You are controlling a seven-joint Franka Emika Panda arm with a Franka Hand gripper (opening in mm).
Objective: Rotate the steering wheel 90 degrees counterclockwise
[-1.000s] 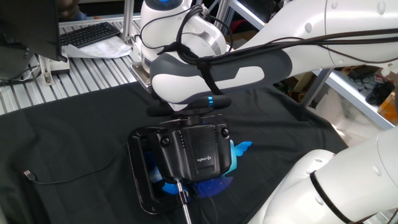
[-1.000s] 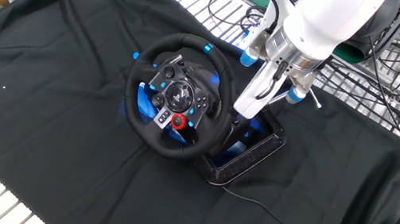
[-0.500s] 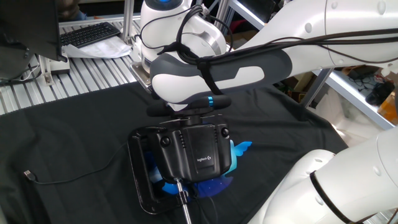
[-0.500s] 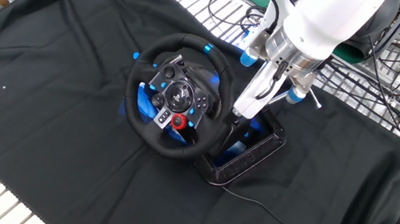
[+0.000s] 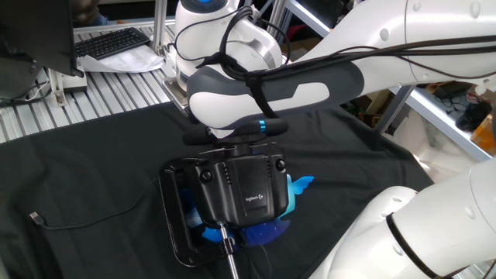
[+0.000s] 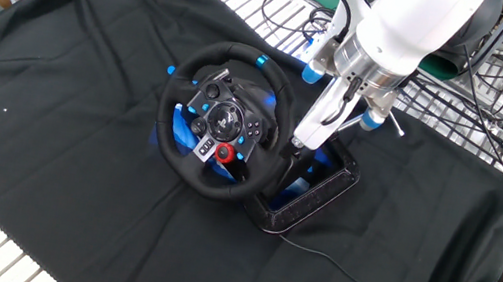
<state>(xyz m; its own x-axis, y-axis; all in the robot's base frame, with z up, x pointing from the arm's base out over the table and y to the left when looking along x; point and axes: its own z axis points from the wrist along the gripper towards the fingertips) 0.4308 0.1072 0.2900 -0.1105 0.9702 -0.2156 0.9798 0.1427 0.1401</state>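
Black all round, the steering wheel (image 6: 222,121) stands tilted on the cloth-covered bench (image 6: 64,111), its rim carrying one bright-blue band (image 6: 261,61) at about one o'clock on the circle. Its hub is crowded with small buttons, blue-lit, with a red knob (image 6: 225,153) at about five o'clock. From the opposite side the rim shows only as a thin dark bar (image 5: 236,135) with the blue band on it, above the boxy housing (image 5: 246,191) and its white logo. The wheel sits mid-bench, with a flat black frame (image 6: 309,191) behind it. The gripper (image 6: 320,122) hangs just off the rim at three o'clock; whether it touches is unclear. One long white finger (image 6: 317,119) shows, so I cannot tell how the jaws stand.
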